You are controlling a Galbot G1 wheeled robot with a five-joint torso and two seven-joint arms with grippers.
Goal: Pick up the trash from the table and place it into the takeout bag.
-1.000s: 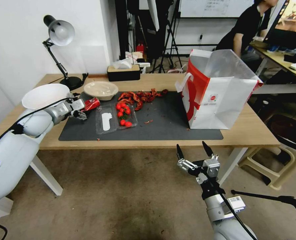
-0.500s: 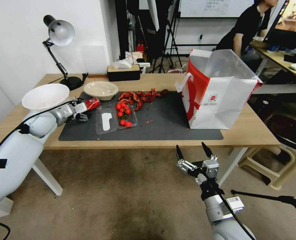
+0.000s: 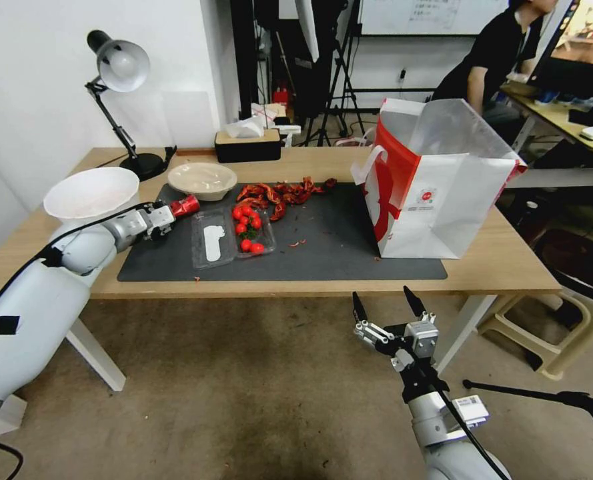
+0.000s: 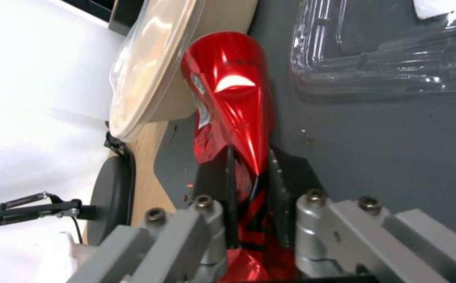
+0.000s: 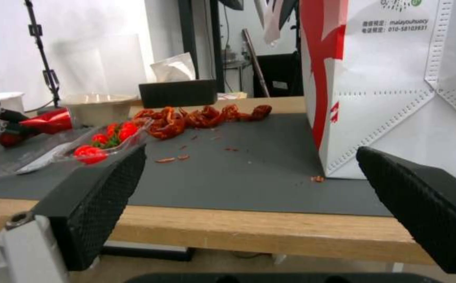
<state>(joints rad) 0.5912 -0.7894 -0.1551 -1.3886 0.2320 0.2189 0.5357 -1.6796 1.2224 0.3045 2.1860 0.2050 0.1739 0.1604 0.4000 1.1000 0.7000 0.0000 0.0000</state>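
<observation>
Left gripper (image 3: 173, 212) holds a crumpled red foil wrapper (image 3: 184, 206) at the left end of the dark mat (image 3: 349, 247) on the table (image 3: 503, 267).

The jaws are pinched narrow on the wrapper's near end; its far end sticks out beyond them, just beside the shallow beige bowl (image 3: 202, 180). The takeout bag (image 3: 443, 193) stands open at the mat's right end, well apart. The right gripper (image 3: 387, 308) is held in front of the table edge, jaws spread wide, gripping nothing.
</observation>
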